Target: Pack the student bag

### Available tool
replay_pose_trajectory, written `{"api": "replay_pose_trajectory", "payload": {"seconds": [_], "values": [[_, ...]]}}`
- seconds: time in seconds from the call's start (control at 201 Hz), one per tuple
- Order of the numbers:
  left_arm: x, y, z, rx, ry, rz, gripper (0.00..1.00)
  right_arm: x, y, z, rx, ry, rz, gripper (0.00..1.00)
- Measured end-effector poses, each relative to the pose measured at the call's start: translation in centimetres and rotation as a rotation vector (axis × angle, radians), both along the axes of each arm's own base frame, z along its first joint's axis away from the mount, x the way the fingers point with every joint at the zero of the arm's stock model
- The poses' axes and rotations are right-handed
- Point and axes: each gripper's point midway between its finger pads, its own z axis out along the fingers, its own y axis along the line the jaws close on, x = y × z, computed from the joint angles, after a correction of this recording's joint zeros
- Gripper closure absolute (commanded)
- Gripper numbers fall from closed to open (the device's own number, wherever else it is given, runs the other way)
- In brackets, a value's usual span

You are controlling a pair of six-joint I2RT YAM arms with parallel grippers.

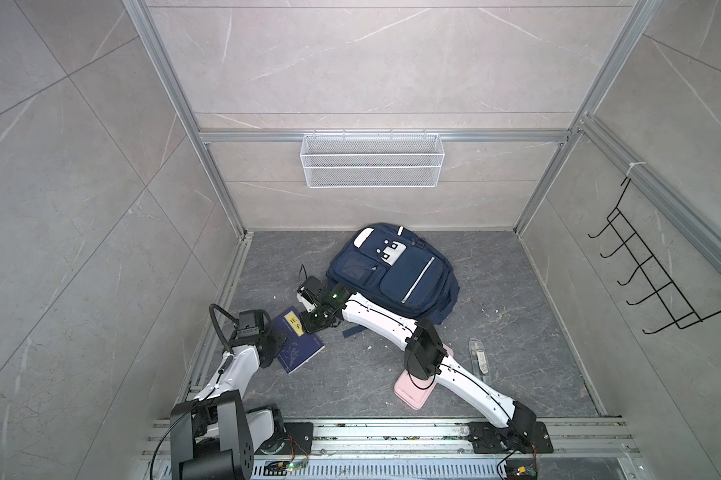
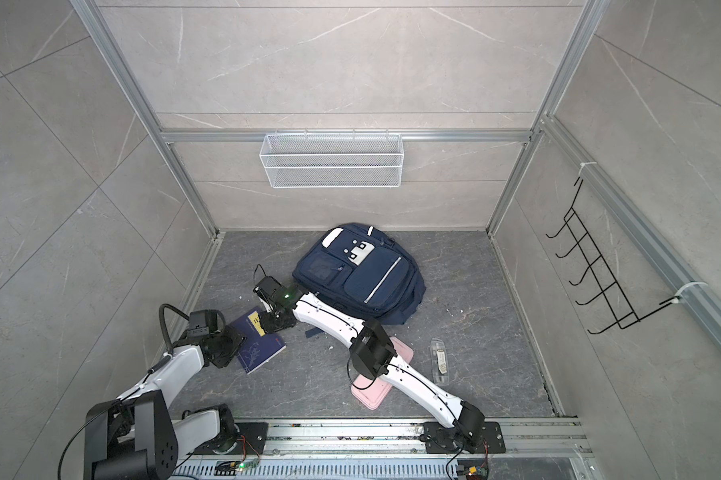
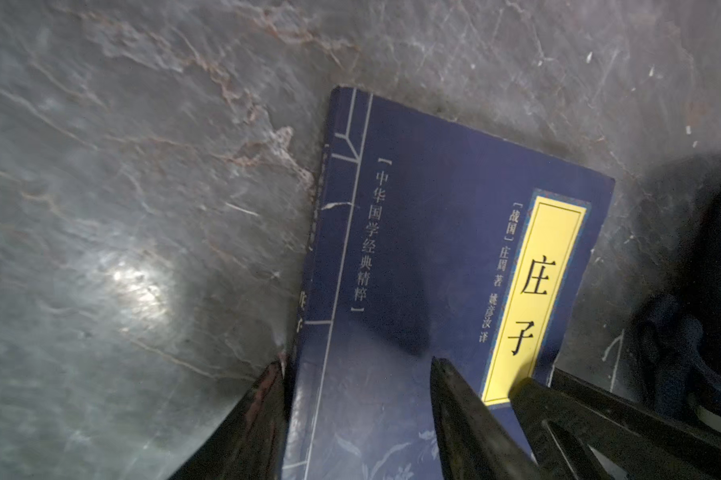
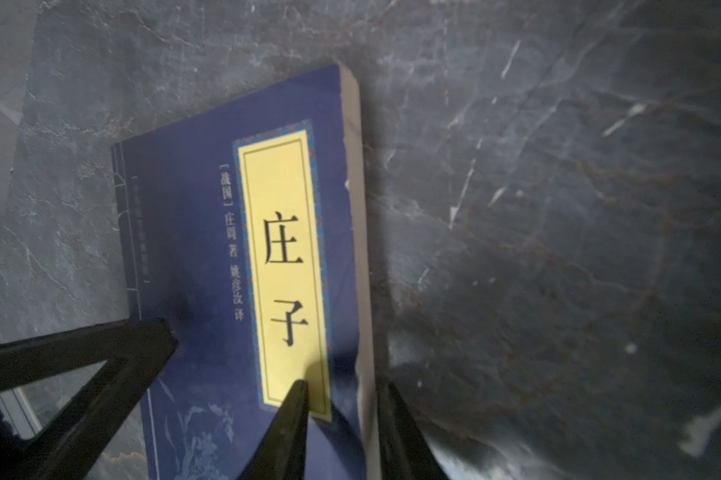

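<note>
Blue cloth student bag [image 1: 396, 274]: likely soft, floppy; grab its top edge | left gripper [image 3: 354, 362] jaws apart over book [image 3: 433, 208] spine | right gripper [image 4: 345, 384] at page edge, pinch unclear

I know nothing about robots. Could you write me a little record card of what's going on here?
Backpack: navy, lying flat at the back of the floor, front pockets up.
Book: navy with yellow label, front left, outside the backpack.
Left gripper: open, fingers astride the book's spine edge.
Right gripper: fingers either side of the book's page edge; grip unclear.
Pink case: on the floor under the right arm.
</note>
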Motion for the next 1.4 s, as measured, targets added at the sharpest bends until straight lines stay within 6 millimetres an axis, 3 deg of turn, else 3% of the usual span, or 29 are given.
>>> {"api": "replay_pose_trajectory", "payload": {"seconds": [0.179,0.463,0.687,1.015,1.403], "values": [[-0.3,-1.1,0.5,-0.05,-0.032,-0.034,0.43,-0.2,-1.1,-0.2,-0.04,-0.008,-0.002,0.72],[0.4,-3.7,2.0,-0.152,-0.113,-0.142,0.43,-1.5,-5.2,-0.4,-0.087,-0.006,-0.027,0.72],[1.2,-6.3,3.1,-0.197,-0.177,-0.247,0.44,-0.4,-7.6,-0.4,-0.067,-0.005,-0.078,0.72],[1.8,-7.3,5.2,-0.207,-0.268,-0.295,0.45,-0.2,-8.0,-0.4,-0.035,-0.024,-0.09,0.72],[1.9,-8.0,5.4,-0.208,-0.288,-0.321,0.51,0.0,-8.2,-0.4,-0.015,-0.031,-0.101,0.72]]}}
